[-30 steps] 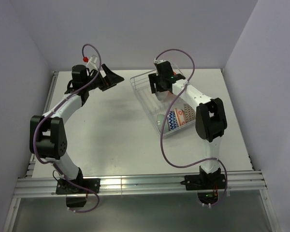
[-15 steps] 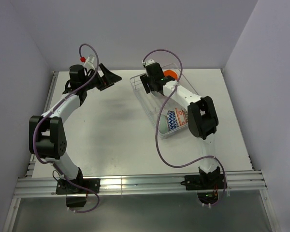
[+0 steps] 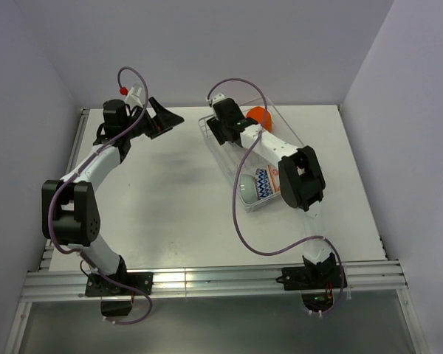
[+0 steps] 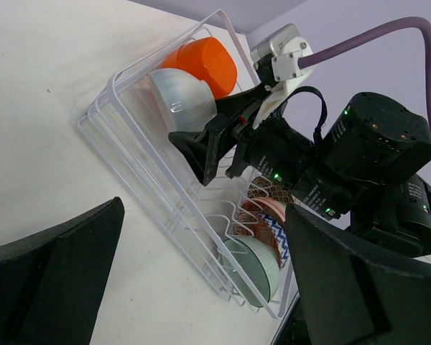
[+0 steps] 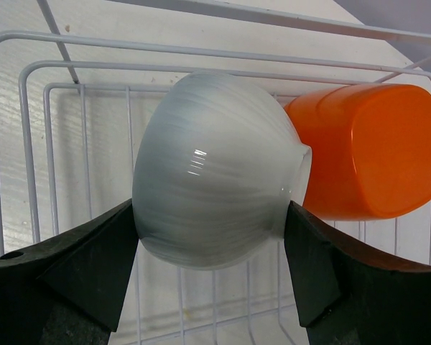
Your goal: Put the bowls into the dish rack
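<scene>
A white desk (image 3: 170, 199) seen from above, with two black-and-white robot arms bolted at its near edge; a clear, rectangular wire dish rack (image 3: 225, 158) lies slantwise on the right half of the desk, one end towards the back wall; the right gripper (image 5: 212, 215) reaches into that far end and clasps a glossy white round bowl (image 5: 215, 180), with a black finger (image 5: 93, 266) pressed against each side of it; the white bowl is tipped on its side above the rack wires, and its rim meets a plain orange-red bowl (image 5: 370, 151) that also lies on its side at the rack's far end; whether the white bowl rests on the wires cannot be told; at the near end of the rack four more bowls stand on edge, close together: a pale teal bowl (image 3: 245, 189), a blue-grey zigzag patterned bowl (image 3: 263, 183), an orange-and-white patterned bowl (image 3: 276, 173) and a brown patterned bowl; the left gripper (image 3: 168, 114) hangs over the far left of the desk, well apart from the rack and pointing towards it, its jaws spread wide and empty.
</scene>
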Controlling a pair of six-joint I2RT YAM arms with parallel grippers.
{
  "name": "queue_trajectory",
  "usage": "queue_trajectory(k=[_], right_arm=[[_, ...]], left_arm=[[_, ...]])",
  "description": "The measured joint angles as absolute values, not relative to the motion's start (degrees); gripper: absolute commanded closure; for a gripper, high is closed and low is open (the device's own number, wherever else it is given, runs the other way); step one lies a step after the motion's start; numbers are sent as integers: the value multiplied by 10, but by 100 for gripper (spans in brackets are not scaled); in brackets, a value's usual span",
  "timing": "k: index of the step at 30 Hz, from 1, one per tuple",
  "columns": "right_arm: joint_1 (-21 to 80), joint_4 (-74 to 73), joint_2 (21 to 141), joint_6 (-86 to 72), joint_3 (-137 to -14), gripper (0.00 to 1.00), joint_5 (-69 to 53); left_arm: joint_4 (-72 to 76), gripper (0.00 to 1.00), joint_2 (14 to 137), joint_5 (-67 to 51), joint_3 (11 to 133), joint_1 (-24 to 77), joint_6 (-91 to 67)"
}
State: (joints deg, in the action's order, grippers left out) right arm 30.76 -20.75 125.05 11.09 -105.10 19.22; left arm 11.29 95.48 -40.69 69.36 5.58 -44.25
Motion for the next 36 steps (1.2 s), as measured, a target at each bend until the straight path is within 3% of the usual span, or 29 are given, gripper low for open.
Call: queue_trajectory(k=[6, 10, 16, 22, 26, 36], right_arm=[[310, -218, 1258, 115, -1063, 83, 197], [312, -220, 1261, 115, -1066, 58, 200], [312, -234, 1264, 114, -1076, 30, 199], [314, -245, 1269, 115, -1086, 9, 199], [316, -258, 1270, 114, -1086, 0, 198], [322, -267, 1271, 111, -1086, 0, 189]], left_arm=[[112, 0, 953, -406, 690, 56, -442], [108, 0, 951, -406, 690, 55, -440], [95, 1, 941, -406, 690, 53, -432], [88, 0, 934, -406, 690, 49, -426], [84, 1, 932, -406, 690, 44, -424], [83, 0, 915, -405, 689, 35, -415]])
